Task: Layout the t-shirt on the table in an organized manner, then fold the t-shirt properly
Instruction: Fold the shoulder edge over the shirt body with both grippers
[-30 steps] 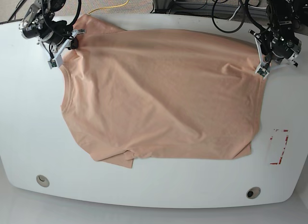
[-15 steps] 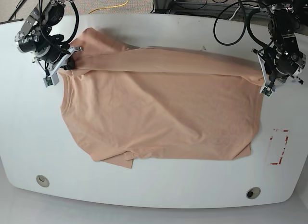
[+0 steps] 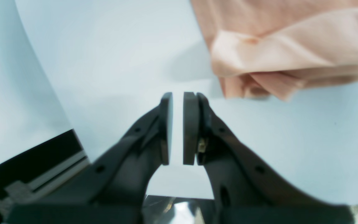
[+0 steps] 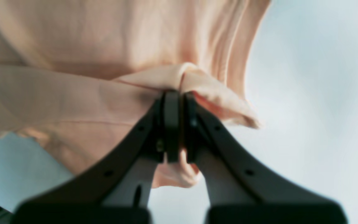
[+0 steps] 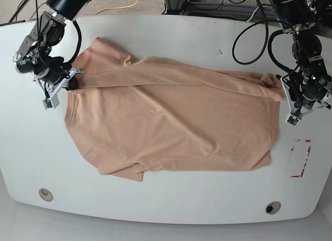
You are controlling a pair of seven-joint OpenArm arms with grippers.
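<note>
1. Beyond the far edge of the work surface lies a speckled grey-brown carpet floor (image 5: 111, 0).
2. A yellow cable (image 5: 124, 6) runs across that carpet, curving toward the top edge of the base view.
3. Black cables (image 5: 244, 23) loop and tangle at the upper right — some hang over the white surface.
4. A grey metal frame (image 5: 179, 1) stands at the top centre, partly cut off.
5. Light is even and diffuse — shadows are soft and short.
</note>
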